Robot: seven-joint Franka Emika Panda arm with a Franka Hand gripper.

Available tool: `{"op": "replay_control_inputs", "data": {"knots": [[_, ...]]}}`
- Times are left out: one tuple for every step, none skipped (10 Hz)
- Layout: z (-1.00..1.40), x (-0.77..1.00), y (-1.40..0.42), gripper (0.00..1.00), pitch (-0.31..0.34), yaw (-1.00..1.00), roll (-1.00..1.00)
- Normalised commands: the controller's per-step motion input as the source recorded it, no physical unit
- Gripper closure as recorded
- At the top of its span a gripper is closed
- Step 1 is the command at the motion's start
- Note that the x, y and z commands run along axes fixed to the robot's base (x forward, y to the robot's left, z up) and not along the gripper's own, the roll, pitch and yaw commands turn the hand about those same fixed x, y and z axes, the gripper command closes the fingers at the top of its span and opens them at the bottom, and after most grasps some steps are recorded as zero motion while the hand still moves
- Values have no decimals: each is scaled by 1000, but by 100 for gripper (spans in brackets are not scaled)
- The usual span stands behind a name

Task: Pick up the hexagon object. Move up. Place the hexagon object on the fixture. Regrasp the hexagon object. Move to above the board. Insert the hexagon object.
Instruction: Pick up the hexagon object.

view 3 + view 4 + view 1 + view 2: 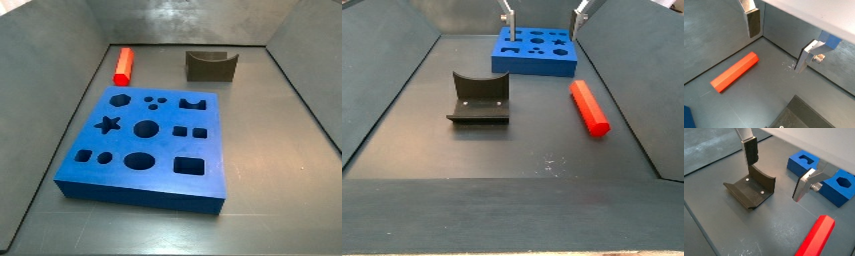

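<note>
Now | gripper [774, 170] open, empty, above floor | hexagon object [589, 107]: red matte bar, flat on floor, beside fixture [478, 98]

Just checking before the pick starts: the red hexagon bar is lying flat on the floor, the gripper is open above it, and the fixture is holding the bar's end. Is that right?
Not quite. The fixture is empty; the hexagon object lies flat on the floor apart from it, as a side view shows. The gripper is open, nothing between its fingers.
</note>
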Motion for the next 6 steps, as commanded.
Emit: {"op": "replay_control_inputs", "data": {"knots": [[-31, 91, 0, 0, 0, -17, -31], [-66, -1000, -466, 0, -23, 0, 133], [-540, -946, -683, 0, 0, 0, 114], [-714, -886, -743, 0, 0, 0, 76], [-731, -786, -803, 0, -4, 0, 60], [-780, -760, -777, 0, -30, 97, 143]]}}
